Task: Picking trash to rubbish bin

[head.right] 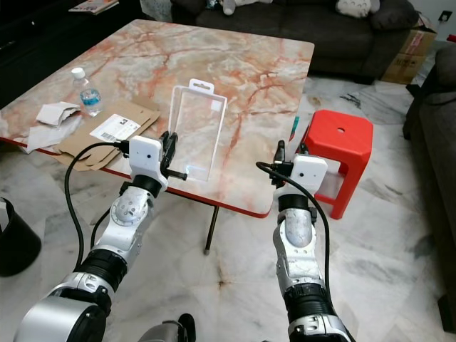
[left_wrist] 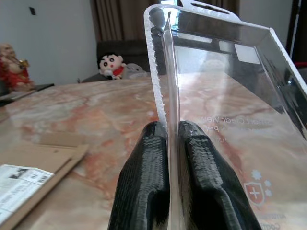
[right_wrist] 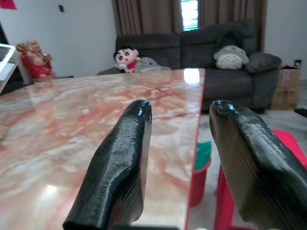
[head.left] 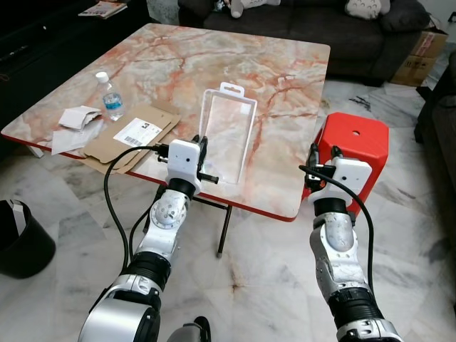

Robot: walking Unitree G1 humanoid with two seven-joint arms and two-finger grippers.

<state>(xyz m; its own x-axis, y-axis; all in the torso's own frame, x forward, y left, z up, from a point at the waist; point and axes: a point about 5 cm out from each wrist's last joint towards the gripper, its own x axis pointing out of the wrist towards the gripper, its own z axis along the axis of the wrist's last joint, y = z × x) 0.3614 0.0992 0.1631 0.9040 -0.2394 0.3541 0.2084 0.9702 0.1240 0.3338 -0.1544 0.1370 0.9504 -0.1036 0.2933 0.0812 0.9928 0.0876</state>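
Observation:
A clear plastic blister pack (head.left: 229, 132) is held upright over the marble table (head.left: 206, 64) near its front edge. My left gripper (head.left: 204, 151) is shut on the pack's near left rim; in the left wrist view the fingers (left_wrist: 144, 191) pinch the clear edge (left_wrist: 169, 96). My right gripper (head.left: 313, 158) is open at the table's front right corner, holding nothing, fingers (right_wrist: 120, 163) apart. More trash sits at the table's left: a small water bottle (head.left: 111, 96), crumpled white paper (head.left: 77, 127) and a flattened cardboard mailer (head.left: 132, 135). A black rubbish bin (head.left: 20, 239) stands on the floor at the far left.
A red plastic stool (head.left: 355, 146) stands right of the table, just beyond my right gripper. A dark sofa (head.left: 320, 21) with plush toys runs behind the table. Cardboard boxes (head.left: 422, 53) are at the back right. The floor is pale marble tile.

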